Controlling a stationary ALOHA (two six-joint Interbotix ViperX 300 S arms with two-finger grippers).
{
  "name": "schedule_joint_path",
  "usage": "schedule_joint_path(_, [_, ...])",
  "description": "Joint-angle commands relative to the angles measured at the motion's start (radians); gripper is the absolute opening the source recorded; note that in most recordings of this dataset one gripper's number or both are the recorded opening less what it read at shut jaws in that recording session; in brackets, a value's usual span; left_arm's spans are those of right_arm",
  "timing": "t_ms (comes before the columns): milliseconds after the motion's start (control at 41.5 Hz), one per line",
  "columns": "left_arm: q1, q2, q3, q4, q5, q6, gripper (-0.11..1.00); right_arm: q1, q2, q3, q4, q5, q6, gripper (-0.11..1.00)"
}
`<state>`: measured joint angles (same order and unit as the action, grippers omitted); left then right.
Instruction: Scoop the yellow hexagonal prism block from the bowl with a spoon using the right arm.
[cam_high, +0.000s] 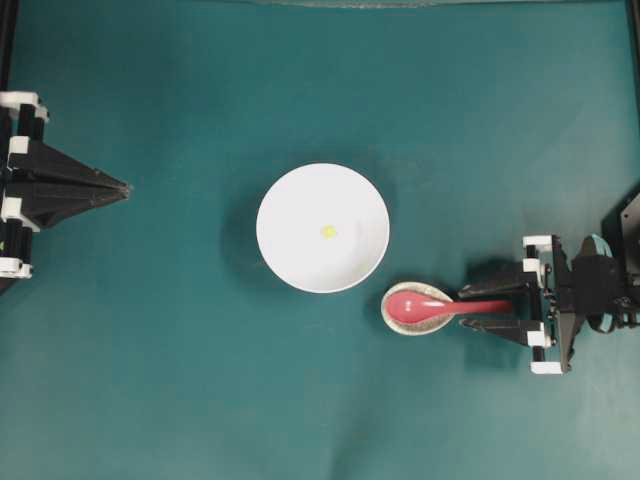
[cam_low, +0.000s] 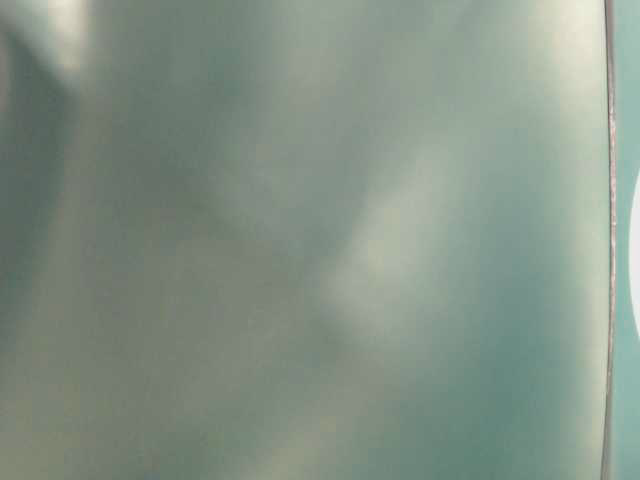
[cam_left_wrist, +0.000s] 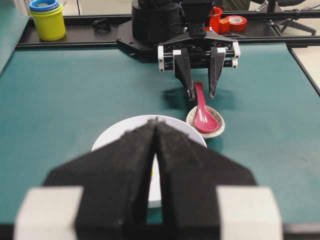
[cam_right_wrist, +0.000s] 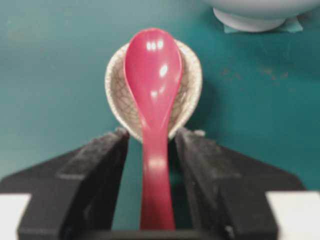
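The right hand (cam_high: 497, 307) is reaching in from the table's edge with its fingers (cam_right_wrist: 100, 165) spread apart, one on each side of the handle of the spoon (cam_high: 440, 306), and the right wrist view is showing a gap between each pad and the handle, so the hand is released and gripping nothing. The spoon is lying with its pink-red scoop in the small speckled rest (cam_high: 417, 308) just ahead of the right hand's fingertips, while its straight handle is running back between the fingers toward the wrist. Farther out from that hand, just beyond the rest and a little to one side, the bowl (cam_high: 290, 255) is sitting on the green table (cam_high: 160, 380), close beside the rest, though whether they touch I cannot tell. The yellow hexagonal prism block (cam_high: 328, 231) is lying near the middle of the bowl's floor, well apart from the spoon. Across the table, the left hand (cam_high: 118, 187) is pointing toward the bowl with its fingers pressed together, clenched on nothing and well short of the rim. In the left wrist view, yellow and blue stacked cups (cam_left_wrist: 47, 18) and red tape rolls (cam_left_wrist: 227, 22) are standing behind the right arm's base. The table-level view is showing mostly a blur.
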<state>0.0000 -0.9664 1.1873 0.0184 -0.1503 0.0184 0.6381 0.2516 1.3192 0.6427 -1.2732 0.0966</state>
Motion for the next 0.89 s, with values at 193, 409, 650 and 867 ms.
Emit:
schedule_joint_path(193, [0.000,0.009,-0.011,0.002,-0.009,-0.002,0.00,0.002,0.015,-0.008,0.009,-0.005,0.029,0.50])
schedule_joint_path(409, [0.000,0.009,-0.011,0.002,-0.009,-0.002,0.00,0.003,0.015,-0.009,0.009,-0.002,0.029,0.50])
schedule_joint_path(650, [0.002,0.009,-0.009,0.002,-0.009,-0.002,0.00,0.003,0.015,-0.009,0.011,-0.003,0.031,0.44])
schedule_joint_path(867, [0.002,0.009,-0.011,0.002,-0.009,-0.002,0.00,0.002,0.015,-0.008,0.011,-0.003,0.034,0.23])
